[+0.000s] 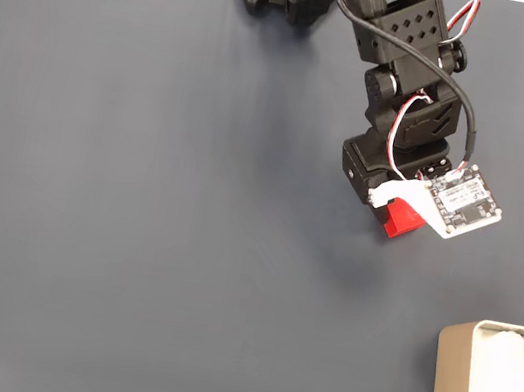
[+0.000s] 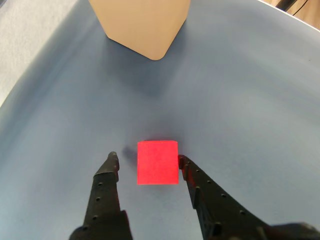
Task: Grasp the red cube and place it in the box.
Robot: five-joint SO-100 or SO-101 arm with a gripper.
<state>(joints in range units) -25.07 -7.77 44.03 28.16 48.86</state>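
While the red cube (image 2: 157,162) sat on the dark counter (image 1: 133,234) with the two black fingers of the end effector (image 2: 147,161) spread to either side of it, the step in hand was the grasp itself, not yet closed. In the wrist view the finger on the right (image 2: 186,167) looked to be touching or just beside the cube's right face, while the finger on the left (image 2: 111,165) stood apart from it with a strip of counter showing between, so the end effector was released and held nothing. In the fixed view the cube (image 1: 400,218) showed as a red corner under the arm's wrist, well apart from the box (image 1: 448,376), which lay at the lower right edge with white lining inside; in the wrist view the box (image 2: 142,25) stood ahead of the cube, beyond a stretch of bare counter. The next move, as I judged it, called for closing the fingers squarely on the cube's opposite faces, perhaps after centring a little so the cube would not be pushed sideways, then lifting and carrying it over the box's rim. No brand, label or readable writing could be made out; the small circuit board (image 1: 462,201) on the wrist carried marks too fine to read.
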